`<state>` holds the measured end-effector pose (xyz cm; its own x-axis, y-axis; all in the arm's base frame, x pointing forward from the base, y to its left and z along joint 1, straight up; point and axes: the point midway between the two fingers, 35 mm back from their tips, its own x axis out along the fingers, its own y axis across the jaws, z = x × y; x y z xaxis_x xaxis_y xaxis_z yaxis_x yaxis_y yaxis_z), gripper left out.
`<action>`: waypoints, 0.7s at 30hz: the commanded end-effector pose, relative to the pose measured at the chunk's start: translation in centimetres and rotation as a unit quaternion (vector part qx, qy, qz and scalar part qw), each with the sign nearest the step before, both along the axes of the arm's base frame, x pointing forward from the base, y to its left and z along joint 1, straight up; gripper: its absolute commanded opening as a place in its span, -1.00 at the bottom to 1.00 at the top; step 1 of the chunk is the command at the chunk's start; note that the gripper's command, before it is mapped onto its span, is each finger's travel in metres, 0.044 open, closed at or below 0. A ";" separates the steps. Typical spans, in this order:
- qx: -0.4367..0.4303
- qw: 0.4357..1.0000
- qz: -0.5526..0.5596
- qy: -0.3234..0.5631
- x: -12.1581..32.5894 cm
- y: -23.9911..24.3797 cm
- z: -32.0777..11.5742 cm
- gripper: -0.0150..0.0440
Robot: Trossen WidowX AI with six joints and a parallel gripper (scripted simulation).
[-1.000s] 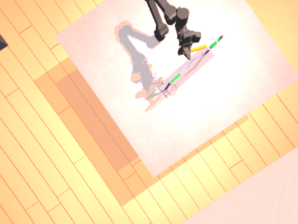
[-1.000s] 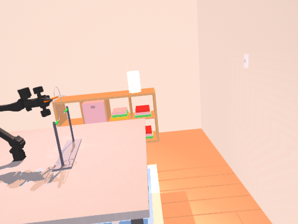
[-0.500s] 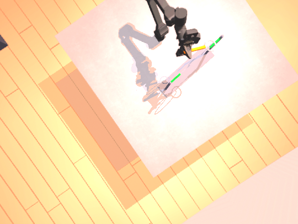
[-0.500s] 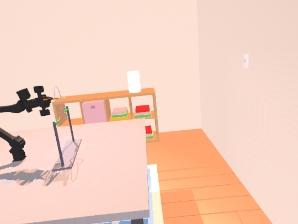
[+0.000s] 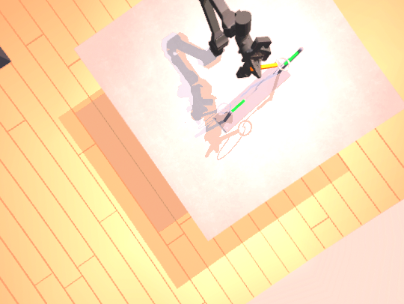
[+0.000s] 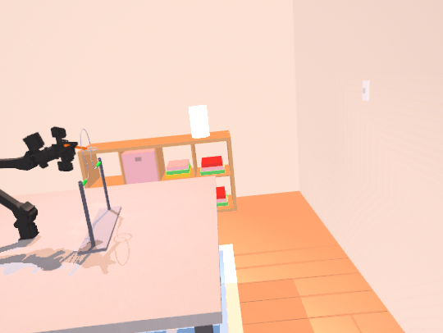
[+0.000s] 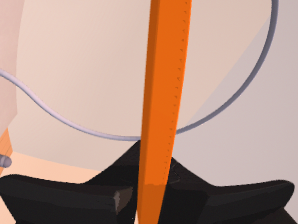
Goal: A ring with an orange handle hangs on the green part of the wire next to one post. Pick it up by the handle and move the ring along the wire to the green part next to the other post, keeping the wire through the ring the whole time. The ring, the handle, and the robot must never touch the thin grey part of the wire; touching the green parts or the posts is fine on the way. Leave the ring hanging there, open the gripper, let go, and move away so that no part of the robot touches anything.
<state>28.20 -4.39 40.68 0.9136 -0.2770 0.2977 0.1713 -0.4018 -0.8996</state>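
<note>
Between fingers, handle near wire

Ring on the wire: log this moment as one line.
gripper: shut on handle | ring: around wire at upper green part | far green part: not reached

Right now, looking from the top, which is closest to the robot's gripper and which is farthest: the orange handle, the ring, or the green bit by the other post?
1. Orange handle, held in the gripper.
2. Ring, at the handle's far end.
3. Green bit by the other post, farthest, down the wire.
</note>
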 end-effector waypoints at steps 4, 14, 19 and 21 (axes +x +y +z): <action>-0.042 0.999 -0.001 -0.003 0.0 0.1 0.1 -1.00; -0.087 0.996 -0.002 -0.009 0.0 0.1 0.2 -1.00; -0.098 0.995 -0.003 -0.010 0.0 0.0 0.1 -1.00; -0.098 0.995 -0.003 -0.010 0.1 -0.1 -0.1 -1.00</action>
<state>28.20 -4.38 40.91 0.9047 -0.2193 0.3653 0.1892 -0.5616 -0.8055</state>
